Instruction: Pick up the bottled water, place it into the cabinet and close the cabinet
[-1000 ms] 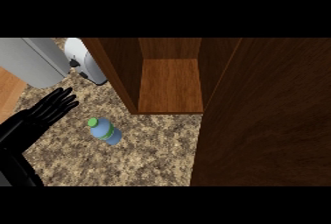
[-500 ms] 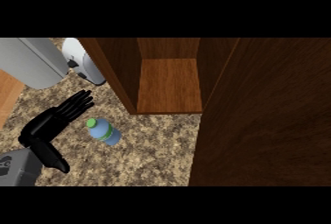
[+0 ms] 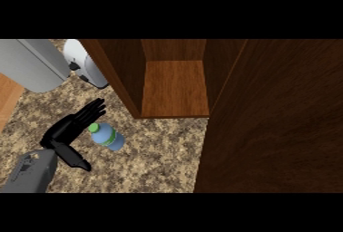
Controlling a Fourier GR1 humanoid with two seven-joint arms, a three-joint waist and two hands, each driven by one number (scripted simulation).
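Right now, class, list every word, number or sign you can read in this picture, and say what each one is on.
No text can be read anywhere.
The bottled water: any print on its band is too small to read.
The cabinet: plain wood, no writing shows.

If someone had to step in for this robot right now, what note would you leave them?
Left hand: open, fingers straight, just left of the bottled water; not curled round it, contact unclear.
Right hand: not in view.
Bottled water: on the counter, in front of the cabinet, not inside it.
Cabinet: open, its door swung out at the right.
Done: nothing yet.
Left: grasp the bottle, set it in the cabinet, close the door.
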